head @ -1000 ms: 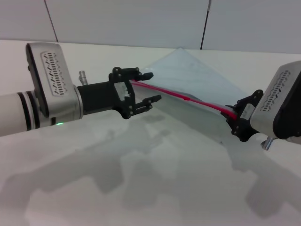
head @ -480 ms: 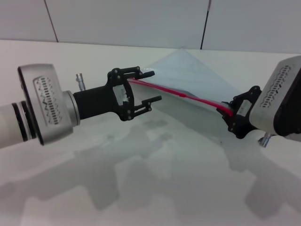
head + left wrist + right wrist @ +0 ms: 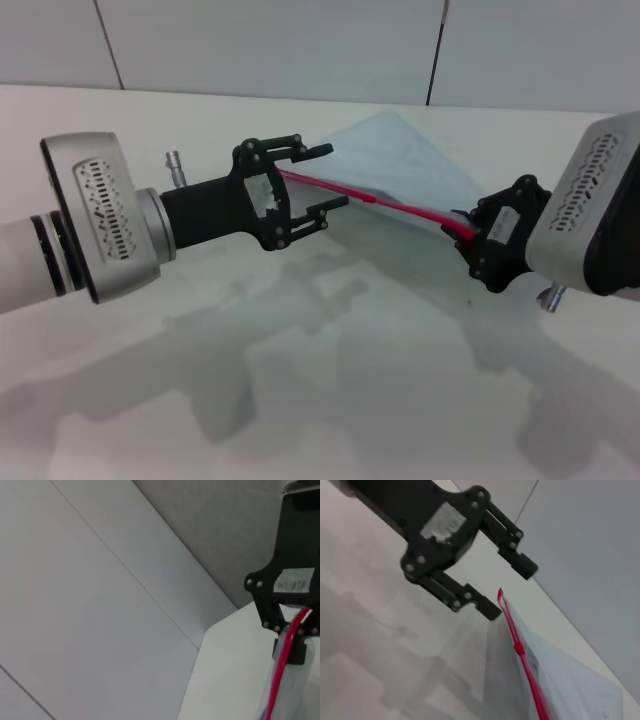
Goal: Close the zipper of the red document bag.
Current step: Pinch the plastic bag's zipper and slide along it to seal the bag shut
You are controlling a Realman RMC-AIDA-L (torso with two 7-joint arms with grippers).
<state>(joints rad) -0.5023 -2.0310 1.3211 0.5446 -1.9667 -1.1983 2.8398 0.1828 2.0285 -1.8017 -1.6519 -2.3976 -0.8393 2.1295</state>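
The red document bag [image 3: 400,155] is a translucent pale pouch held up off the white table [image 3: 340,390], its red zipper [image 3: 415,211] running along the near edge. A small slider [image 3: 372,199] sits partway along the strip. My right gripper [image 3: 476,243] is shut on the bag's right end at the zipper; the left wrist view shows the zipper [image 3: 281,672] entering it. My left gripper [image 3: 326,177] stands open around the zipper's left end. In the right wrist view the zipper's tip [image 3: 500,593] lies between the left gripper's [image 3: 512,591] fingertips without being pinched, with the slider [image 3: 519,649] farther along.
A grey panelled wall [image 3: 300,40] rises behind the table's far edge. Shadows of both arms fall on the table in front of the bag.
My right gripper has shifted left and up a little, carrying the bag's end with it. The left arm has rolled slightly; its gripper stays open at the zipper's left end.
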